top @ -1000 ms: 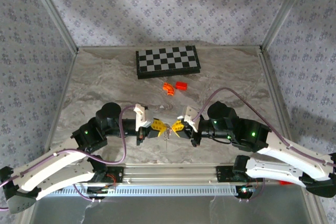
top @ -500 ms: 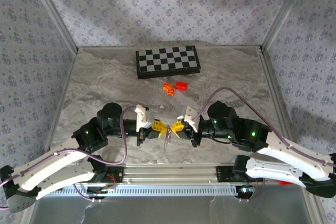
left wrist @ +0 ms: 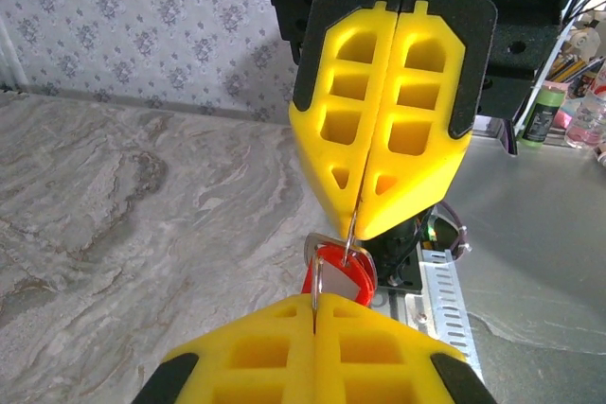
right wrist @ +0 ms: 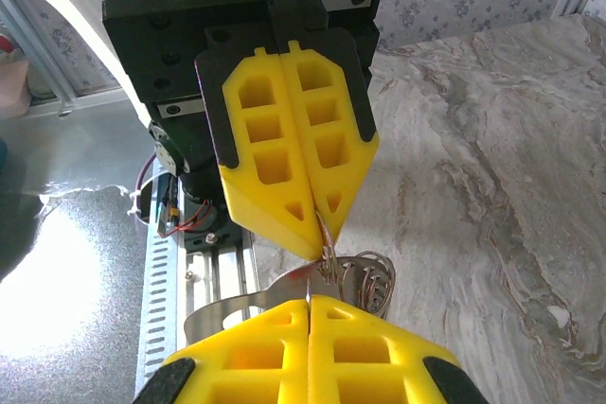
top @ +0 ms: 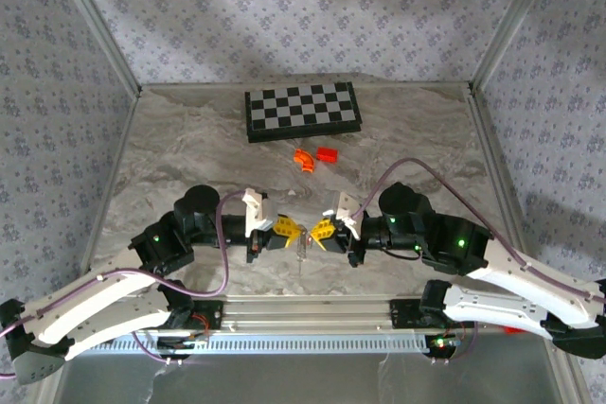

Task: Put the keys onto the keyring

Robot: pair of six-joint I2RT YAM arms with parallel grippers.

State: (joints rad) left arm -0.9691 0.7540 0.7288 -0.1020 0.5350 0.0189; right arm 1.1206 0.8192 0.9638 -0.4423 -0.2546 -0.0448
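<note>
Arms are meeting tip to tip at lower centre; left fingers (top: 286, 227) and right fingers (top: 320, 229) are clamping shut on the keyring (left wrist: 312, 253), red key (left wrist: 343, 278) dangling. Checkerboard (top: 302, 111) is lying at upper centre of the worktop (top: 189, 149).

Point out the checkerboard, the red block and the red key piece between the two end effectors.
checkerboard (top: 303, 111), top view, middle of the board.
red block (top: 328, 154), top view, its top face.
red key piece (left wrist: 343, 276), left wrist view, middle of its red face.

We see the keys (left wrist: 343, 276) as a bunch of silvery metal pieces with one tiny red-orange piece, hanging in the air above the table (top: 189, 149) near its front edge. The keyring (right wrist: 369, 276), thin pale wire loops, touches it.
</note>
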